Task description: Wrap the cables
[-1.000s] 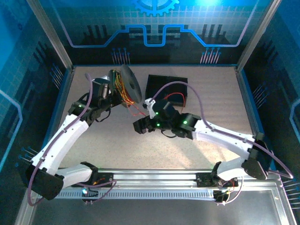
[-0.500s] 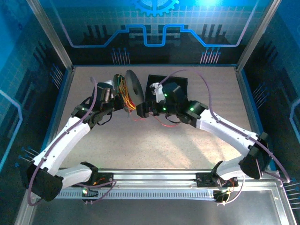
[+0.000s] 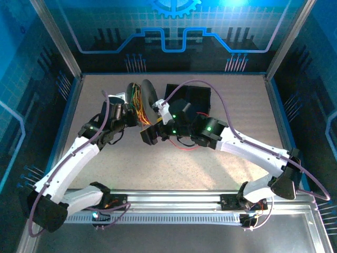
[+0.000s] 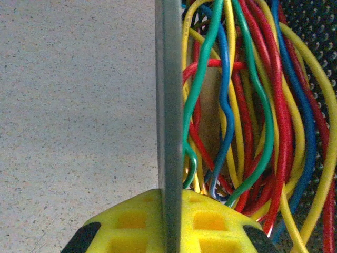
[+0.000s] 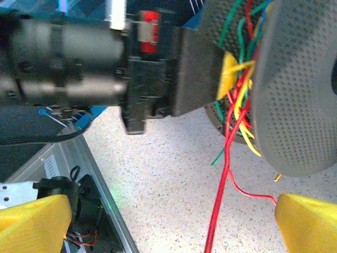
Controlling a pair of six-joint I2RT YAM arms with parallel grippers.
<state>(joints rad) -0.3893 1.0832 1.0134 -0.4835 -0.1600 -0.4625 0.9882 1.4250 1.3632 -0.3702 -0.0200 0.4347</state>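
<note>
At mid-table, the left gripper (image 3: 132, 107) is clamped hard on the rim of one flange of the black spool (image 3: 148, 95) and holds it on edge, clear of the table (image 3: 231, 105). In the left wrist view the grey flange edge runs straight down between the yellow pads (image 4: 210, 226).

The cables (image 3: 138, 105) sit in loose, uneven loops of red, yellow, green and blue round the core between the two flanges. One red strand (image 5: 217, 211) hangs from the winding down to the table, and short green and yellow ends stick out beside it.

The right gripper (image 5: 168, 224) stands fully open just beside the spool and holds nothing. The red strand falls between its fingertips without touching either.

Risks noted:
- The spool is held by a thin rim only. A firm pull on the strand could twist or drag it out of the pads.
- The loops are slack. A tug in the wrong direction could draw turns over the flange and undo the winding.
- The strand is off-centre between the open fingers, so a closure here may miss it or catch the stray ends instead.
- The right fingers are close to the flange, and a small advance could knock it.
</note>
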